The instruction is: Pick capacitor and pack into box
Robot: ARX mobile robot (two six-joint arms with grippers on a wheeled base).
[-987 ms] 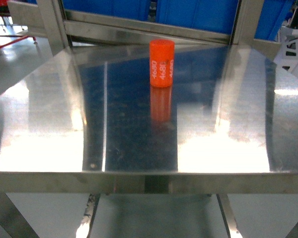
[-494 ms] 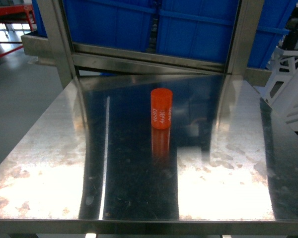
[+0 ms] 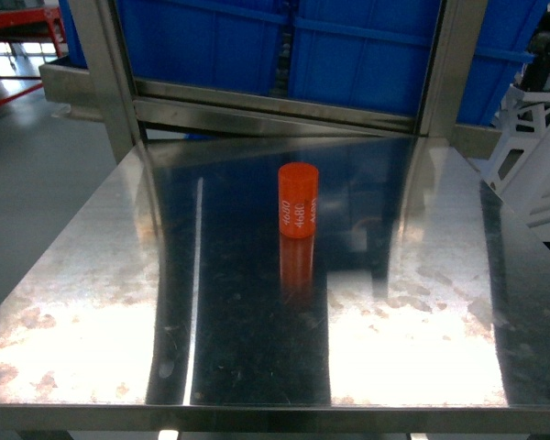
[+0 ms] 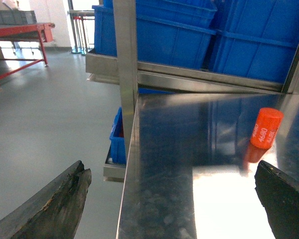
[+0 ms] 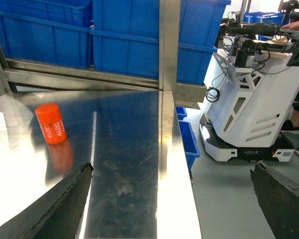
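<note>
Waiting to pick: the orange capacitor (image 3: pixel 298 201) stands upright on the steel worktop (image 3: pixel 119 275), untouched, with no packing box in view.

Both grippers sit back off the worktop's near corners with fingers spread wide and nothing held: the left gripper (image 4: pixel 172 199) has the capacitor ahead and to its right, the right gripper (image 5: pixel 169 199) has it ahead and to its left. It looks like a small, rigid, smooth-sided cylinder with white print, probably light; the polished steel beneath it looks slippery, so a sideways nudge could slide or tip it. The best hold seems to be across the round body at about mid-height, fingers square to its axis. Blue bins (image 3: pixel 367 46) fill the shelf behind it.
</note>
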